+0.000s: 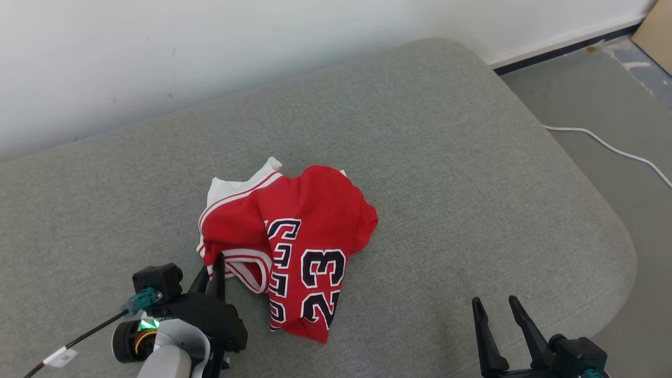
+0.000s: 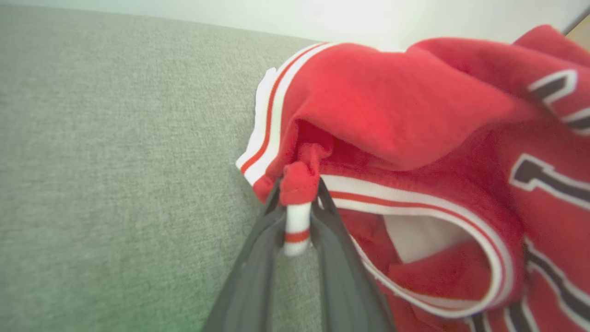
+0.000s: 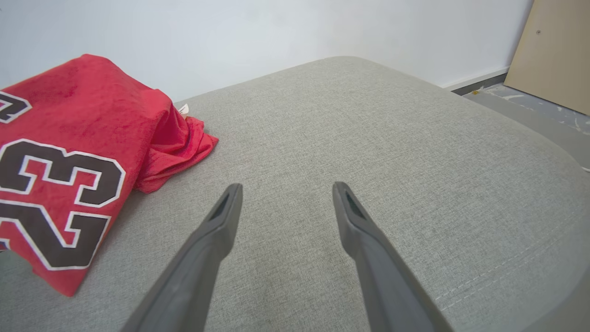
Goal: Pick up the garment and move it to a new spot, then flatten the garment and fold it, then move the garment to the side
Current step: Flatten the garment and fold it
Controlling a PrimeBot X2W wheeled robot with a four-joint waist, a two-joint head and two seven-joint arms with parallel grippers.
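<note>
Crumpled red jersey (image 1: 294, 231) lies mid-cushion (image 1: 446, 157), toward front edge. Left gripper (image 2: 299, 186) fingers clamped on narrow striped trim fold. Right gripper (image 1: 495, 303) fingers apart, near front right corner. Risk: thin pinch slips on lift, jersey drops bunched.

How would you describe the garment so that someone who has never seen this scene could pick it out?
Look at the wide grey cushion against the white wall. Toward its front left lies a crumpled red jersey, one edge pinched by the left gripper. Its black 23 and white-and-red striped trim mark it out.
</note>
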